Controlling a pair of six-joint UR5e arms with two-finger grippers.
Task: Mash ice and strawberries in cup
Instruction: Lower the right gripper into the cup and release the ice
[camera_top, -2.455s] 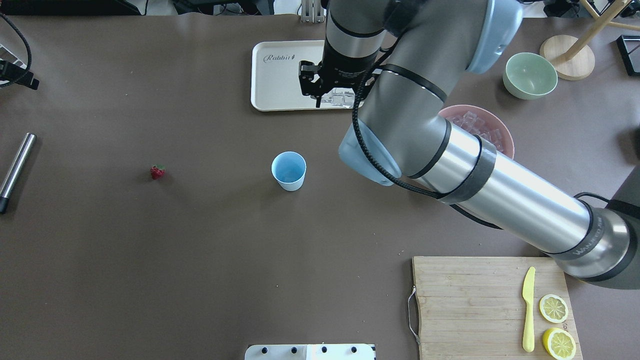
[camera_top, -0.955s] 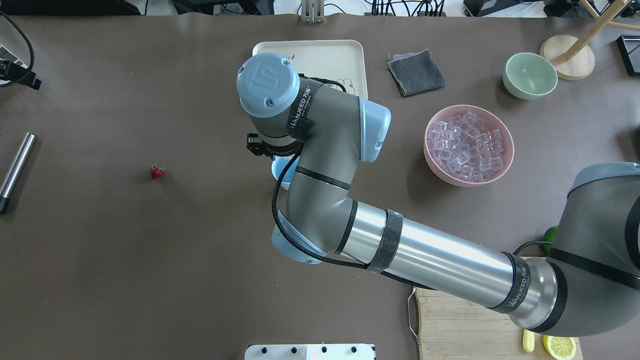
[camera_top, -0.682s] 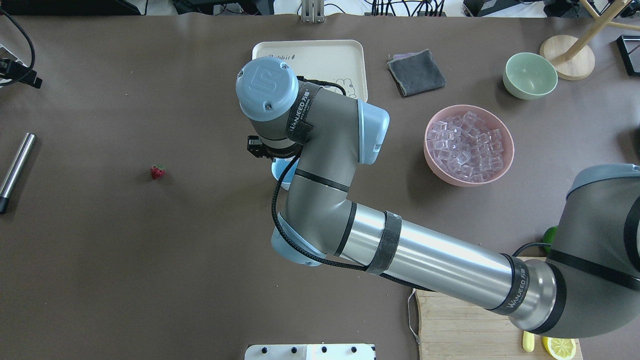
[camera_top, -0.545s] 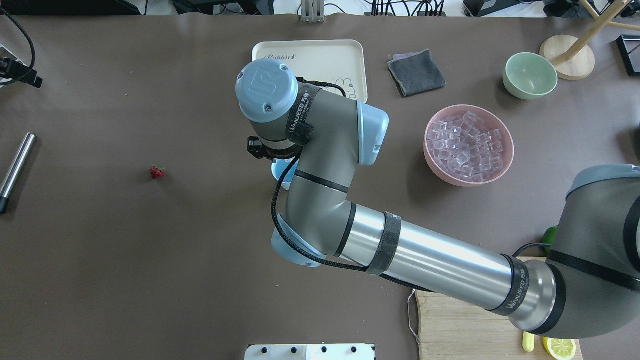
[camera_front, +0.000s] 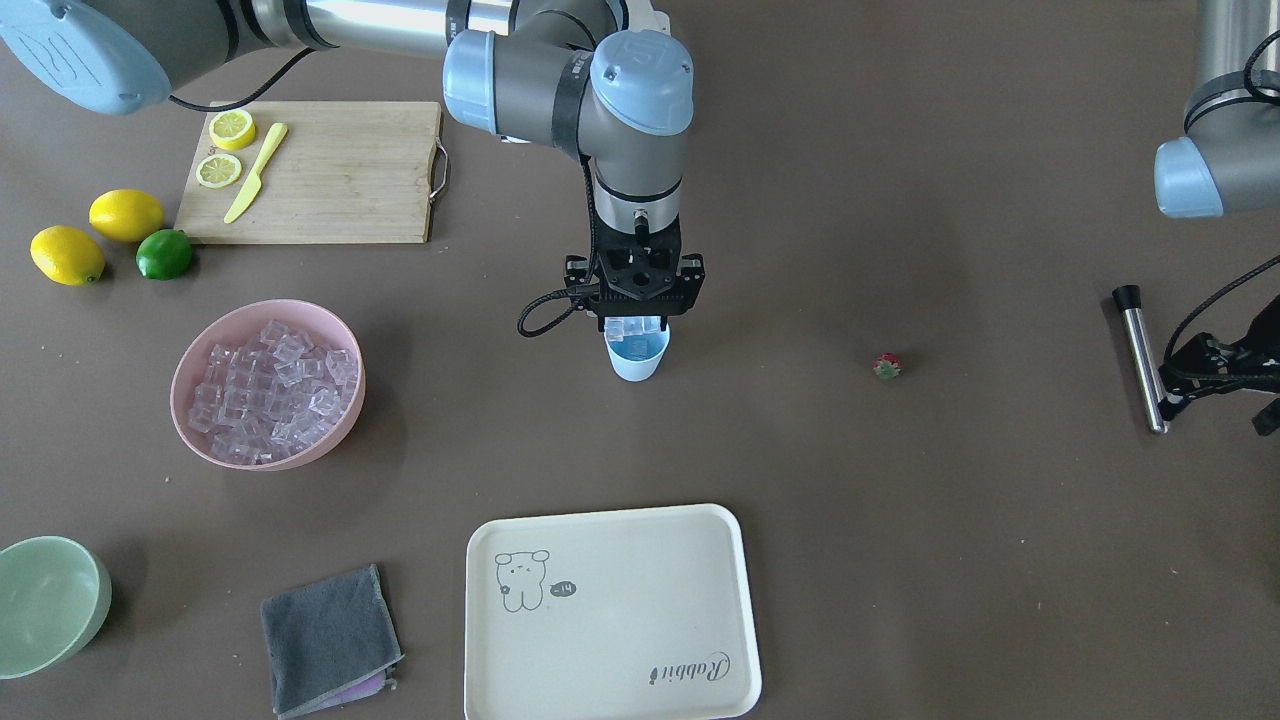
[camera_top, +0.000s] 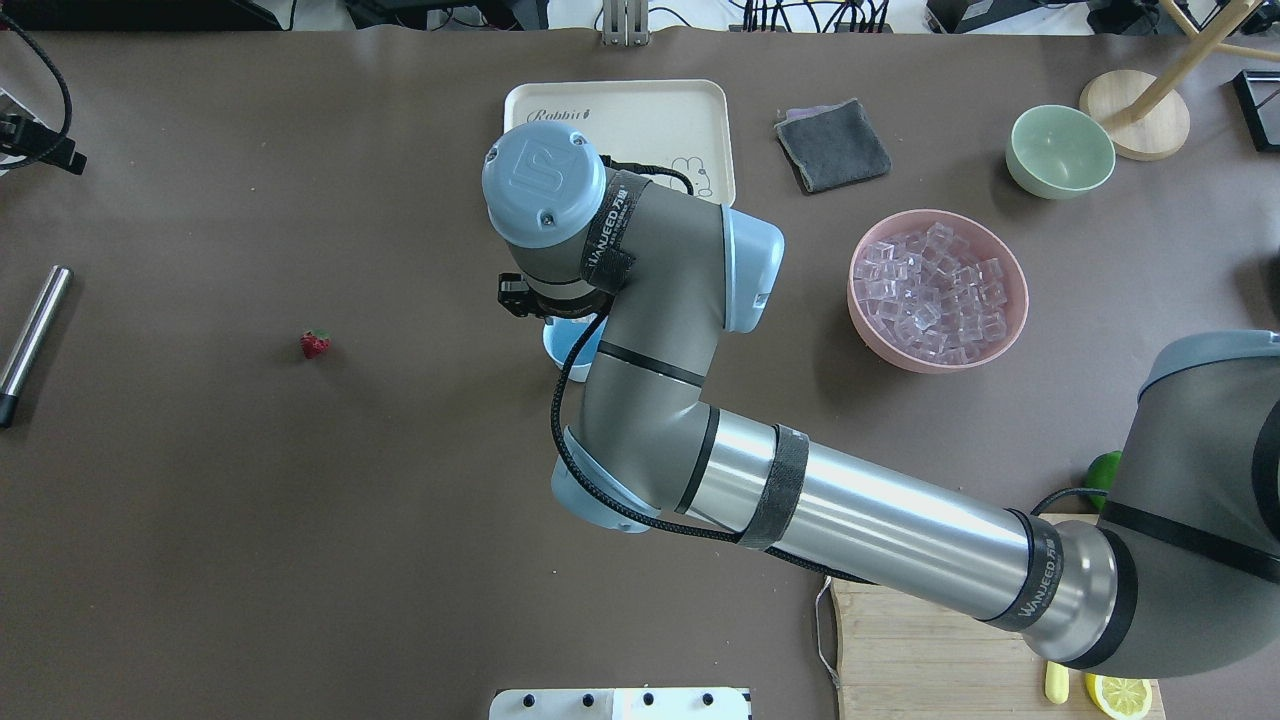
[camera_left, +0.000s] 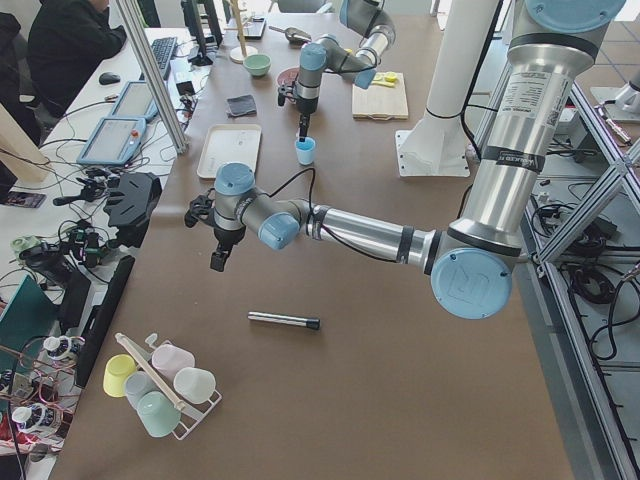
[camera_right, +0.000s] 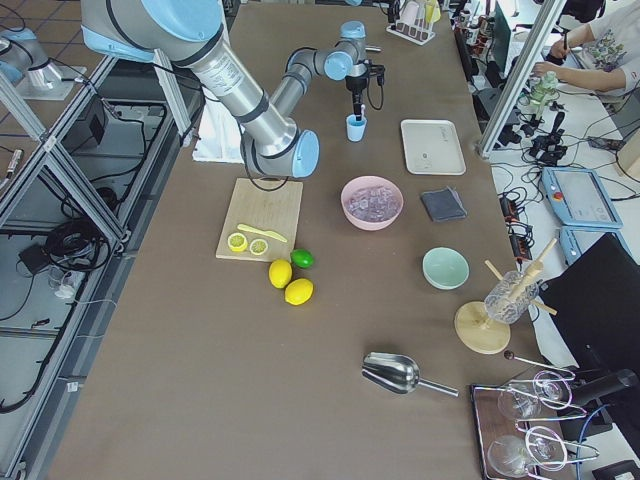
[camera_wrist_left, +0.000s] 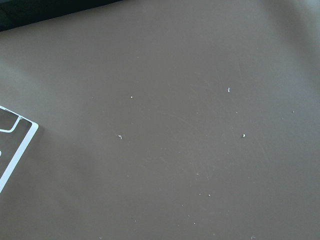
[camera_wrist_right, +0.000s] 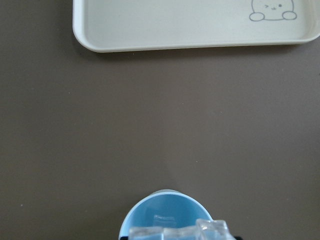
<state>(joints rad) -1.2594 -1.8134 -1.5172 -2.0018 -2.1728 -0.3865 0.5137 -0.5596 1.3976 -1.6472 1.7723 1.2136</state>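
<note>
The light-blue cup (camera_front: 637, 362) stands mid-table, and its rim also shows at the bottom of the right wrist view (camera_wrist_right: 170, 212). My right gripper (camera_front: 636, 326) hangs straight above it, shut on a short row of clear ice (camera_front: 636, 328) cubes (camera_wrist_right: 180, 231) held just over the rim. The small red strawberry (camera_front: 886, 366) lies alone on the table, well off to the cup's side (camera_top: 315, 344). My left gripper (camera_front: 1200, 375) hovers near the table end. Its jaws are wide open. The left wrist view shows mostly bare table.
A pink bowl (camera_front: 182, 400) full of ice cubes sits beside the cup area. Past the cup lie a cream tray (camera_front: 610, 610), a grey cloth (camera_front: 328, 640) and a green bowl (camera_front: 45, 605). A metal rod (camera_front: 1140, 355) lies by the left gripper. A cutting board (camera_front: 330, 170) holds cut lemon.
The right arm swung from the cream tray to above the cup, carrying ice. Over the last second it only shifted slightly. The strawberry and rod have not moved.
</note>
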